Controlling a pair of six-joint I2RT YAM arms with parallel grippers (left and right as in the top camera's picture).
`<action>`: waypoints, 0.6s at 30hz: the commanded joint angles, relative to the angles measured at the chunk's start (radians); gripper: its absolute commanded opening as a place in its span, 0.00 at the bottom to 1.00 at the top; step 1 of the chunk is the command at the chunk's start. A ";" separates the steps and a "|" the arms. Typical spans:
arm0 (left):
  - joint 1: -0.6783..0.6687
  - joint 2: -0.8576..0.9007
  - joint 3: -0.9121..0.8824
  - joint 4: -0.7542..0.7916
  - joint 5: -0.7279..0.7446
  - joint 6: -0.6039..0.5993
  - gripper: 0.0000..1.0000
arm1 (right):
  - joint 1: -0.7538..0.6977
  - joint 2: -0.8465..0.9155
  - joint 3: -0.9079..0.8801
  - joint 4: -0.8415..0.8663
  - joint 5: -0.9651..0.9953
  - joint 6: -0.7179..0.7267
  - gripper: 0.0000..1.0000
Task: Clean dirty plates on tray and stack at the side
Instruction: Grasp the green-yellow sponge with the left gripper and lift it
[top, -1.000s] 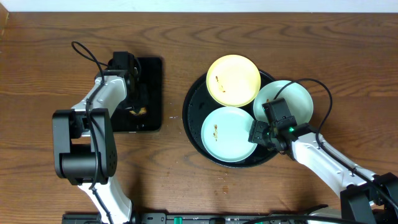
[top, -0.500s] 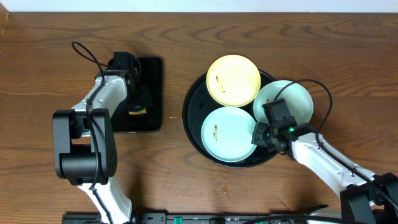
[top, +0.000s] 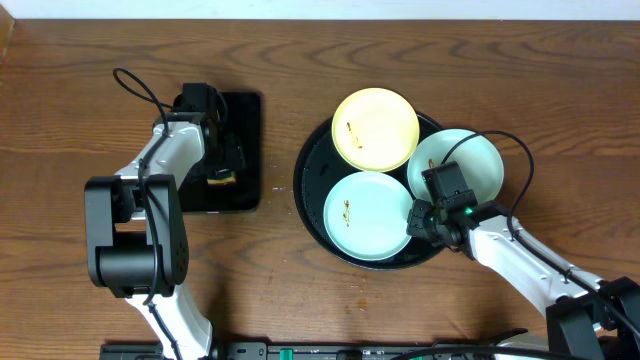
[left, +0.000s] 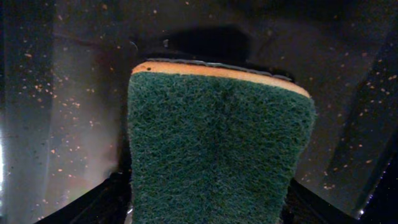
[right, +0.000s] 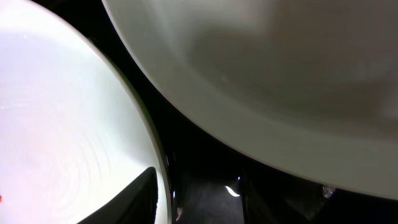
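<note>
The round black tray (top: 308, 170) holds three plates: a pale yellow one (top: 375, 128) at the back, a mint-white one (top: 366, 215) in front, both with brown smears, and another mint-white one (top: 470, 160) at the right. My right gripper (top: 413, 217) is low between the two mint plates. In the right wrist view it (right: 199, 199) is open, one finger (right: 137, 193) over the front plate (right: 62, 112), whose rim sits inside the gap. The right plate (right: 280, 74) looms above. My left gripper (top: 222, 170) stands open astride a green sponge (left: 217, 149).
The sponge (top: 221, 179) lies on a small rectangular black tray (top: 245, 120) at the left, wet and speckled in the left wrist view. Brown wooden table surrounds both trays. The right arm's cable loops over the right plate.
The left jaws have spread apart around the sponge. The right jaws have narrowed about the front mint plate's rim, and that gripper has edged slightly toward the front.
</note>
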 joint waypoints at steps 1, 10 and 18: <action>0.004 0.029 -0.034 0.004 0.020 -0.008 0.74 | 0.008 0.007 -0.010 0.006 0.016 -0.003 0.40; 0.004 0.029 -0.034 0.046 0.020 0.019 0.74 | 0.107 0.052 -0.010 0.071 0.042 -0.003 0.27; 0.004 0.029 -0.035 0.049 0.020 0.032 0.69 | 0.112 0.053 -0.010 0.075 0.043 -0.003 0.16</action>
